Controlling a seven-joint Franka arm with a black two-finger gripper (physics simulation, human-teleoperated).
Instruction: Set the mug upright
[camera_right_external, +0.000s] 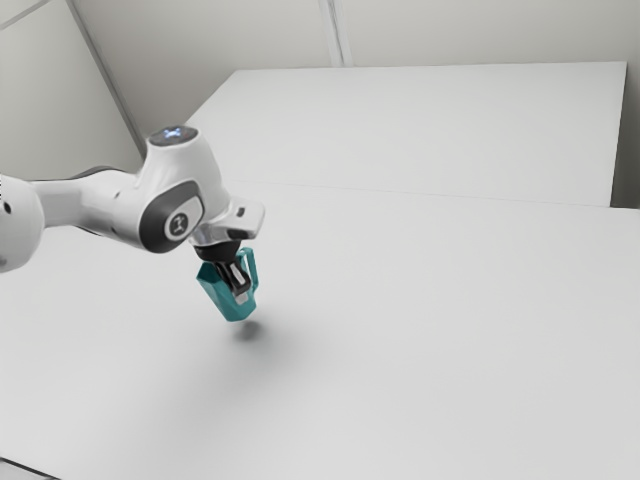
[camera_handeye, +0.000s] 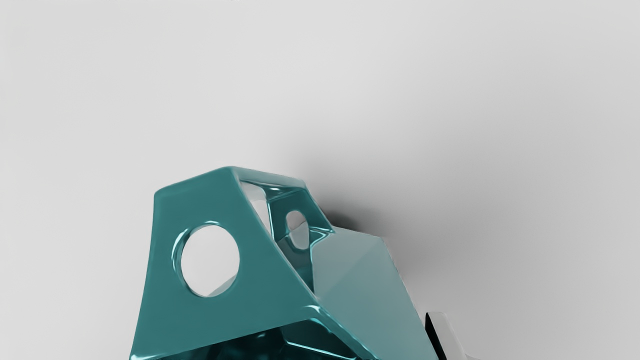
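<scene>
The arm (camera_right_external: 90, 203) comes in from the exterior view's left, over the white table (camera_right_external: 450, 330). Its jaws (camera_right_external: 241, 291) point down and grip the teal mug (camera_right_external: 222, 297), which hangs tilted above the table, handle (camera_right_external: 254, 272) toward the exterior view's right. A small dark shadow (camera_right_external: 248, 331) lies just below the mug. Pale walls (camera_right_external: 40, 95) stand at the far side.
</scene>
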